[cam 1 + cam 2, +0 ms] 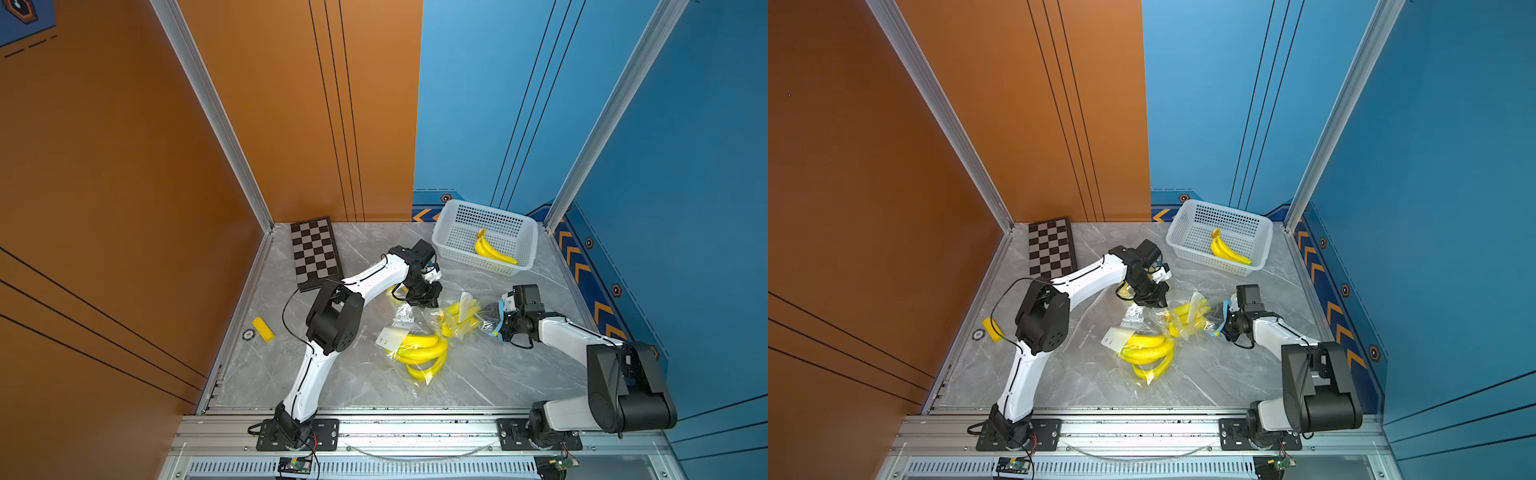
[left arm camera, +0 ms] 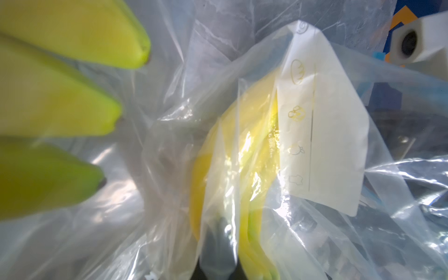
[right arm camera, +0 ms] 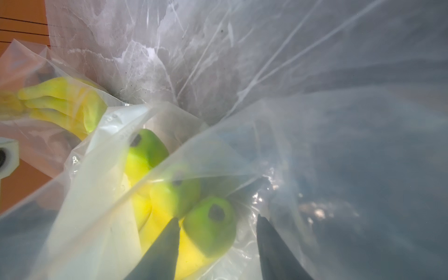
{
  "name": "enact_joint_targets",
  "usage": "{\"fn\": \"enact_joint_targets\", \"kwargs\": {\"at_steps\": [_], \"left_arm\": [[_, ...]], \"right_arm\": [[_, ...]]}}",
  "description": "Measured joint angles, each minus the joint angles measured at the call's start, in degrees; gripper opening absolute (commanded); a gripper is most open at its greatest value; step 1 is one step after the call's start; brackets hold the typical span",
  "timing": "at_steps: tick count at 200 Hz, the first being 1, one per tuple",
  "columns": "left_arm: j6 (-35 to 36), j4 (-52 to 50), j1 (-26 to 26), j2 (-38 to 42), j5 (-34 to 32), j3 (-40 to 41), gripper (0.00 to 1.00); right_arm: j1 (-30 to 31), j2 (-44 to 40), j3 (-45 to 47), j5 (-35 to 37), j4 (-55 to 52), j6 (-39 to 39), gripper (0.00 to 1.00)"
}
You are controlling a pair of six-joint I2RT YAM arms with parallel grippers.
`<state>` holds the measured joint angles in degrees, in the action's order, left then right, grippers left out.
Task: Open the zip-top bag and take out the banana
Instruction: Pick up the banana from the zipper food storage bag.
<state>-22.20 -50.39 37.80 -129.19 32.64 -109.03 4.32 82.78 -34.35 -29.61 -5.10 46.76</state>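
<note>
Progress is standing partway. One banana bunch (image 1: pixel 494 249) is already lying in the white basket (image 1: pixel 490 218) at the back of the table (image 1: pixel 519 374), while three bags with fruit in them are lying on the table. The bag (image 1: pixel 459 316) being worked is lying between the two grippers, and its bananas (image 3: pixel 211 225) are still inside. The second bag (image 1: pixel 419 353) is lying nearer the front, touched by neither gripper. How far the zip is parted is not showing clearly.

The left gripper (image 1: pixel 422 297) is keeping its jaws together, seemingly pinching the bag's plastic, which is bunching toward it in the left wrist view. The right gripper (image 1: pixel 492 322) is holding its jaws apart at the bag's opposite end. In the right wrist view its fingers (image 3: pixel 160 252) are straddling a green banana tip with film lying over it, gripping nothing so far. Pulling the fruit out is what is remaining.
</note>
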Motion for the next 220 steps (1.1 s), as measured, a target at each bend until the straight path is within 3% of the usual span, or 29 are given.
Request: {"fn": "enact_joint_targets", "kwargs": {"at_steps": [18,65,103,220], "left_arm": [[0.17,-0.02,-0.13,-0.66,0.46,-0.37,0.0],[0.22,-0.02,-1.01,-1.03,1.09,-0.63,0.0],[0.35,-0.02,-2.43,-1.03,1.11,-0.63,0.0],[-1.38,0.94,-3.69,-0.79,-2.56,0.81,0.0]], "right_arm": [[0.92,1.73,-0.26,0.02,3.32,0.63,0.48],[2.54,4.92,-0.68,-0.22,10.19,2.75,0.26],[2.49,4.59,-1.03,-0.46,11.06,2.6,0.25],[-6.88,-20.85,-2.19,5.07,-21.05,-7.61,0.22]]}}
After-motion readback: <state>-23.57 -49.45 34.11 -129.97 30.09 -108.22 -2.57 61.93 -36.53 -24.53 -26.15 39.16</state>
